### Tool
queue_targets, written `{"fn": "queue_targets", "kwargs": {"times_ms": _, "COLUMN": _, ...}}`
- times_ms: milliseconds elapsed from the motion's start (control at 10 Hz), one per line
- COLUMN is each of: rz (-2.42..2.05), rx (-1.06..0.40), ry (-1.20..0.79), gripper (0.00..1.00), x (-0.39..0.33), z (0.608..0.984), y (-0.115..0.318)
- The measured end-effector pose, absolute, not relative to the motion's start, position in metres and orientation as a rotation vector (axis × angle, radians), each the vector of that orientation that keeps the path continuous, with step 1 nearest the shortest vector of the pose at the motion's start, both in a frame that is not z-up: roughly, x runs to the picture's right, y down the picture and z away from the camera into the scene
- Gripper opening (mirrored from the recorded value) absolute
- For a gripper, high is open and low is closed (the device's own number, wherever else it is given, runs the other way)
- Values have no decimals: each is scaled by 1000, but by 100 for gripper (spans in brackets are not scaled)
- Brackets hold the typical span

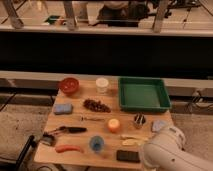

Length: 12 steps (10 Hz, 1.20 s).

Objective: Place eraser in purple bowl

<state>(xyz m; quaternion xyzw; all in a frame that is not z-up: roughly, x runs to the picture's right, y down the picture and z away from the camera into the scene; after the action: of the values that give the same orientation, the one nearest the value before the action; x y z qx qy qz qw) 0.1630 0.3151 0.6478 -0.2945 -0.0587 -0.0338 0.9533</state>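
The eraser [128, 156], a small flat black block, lies at the table's front edge, right of centre. My arm's white body [167, 150] fills the lower right corner, just right of the eraser and covering the table's front right corner. My gripper is not in view; it is either below the frame or behind the arm. No purple bowl shows; it is out of view or hidden by the arm.
On the wooden table [45, 150]: red-orange bowl [69, 85], white cup [102, 84], green tray [142, 94], blue sponges [63, 108] [159, 125], grapes [96, 105], orange [114, 125], black-handled tool [67, 130], carrot [69, 148], blue cup [96, 144], banana [132, 139], metal cup [139, 119]. A dark railing runs behind.
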Motion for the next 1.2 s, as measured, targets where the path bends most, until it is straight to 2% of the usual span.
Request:
{"fn": "queue_targets", "kwargs": {"times_ms": 400, "rz": -51, "rx": -643, "ry": -115, "gripper": 80, "x": 161, "z": 674, "y": 330}}
{"fn": "queue_targets", "kwargs": {"times_ms": 1200, "rz": -98, "rx": -674, "ry": -147, "gripper": 80, "x": 133, "z": 694, "y": 351}}
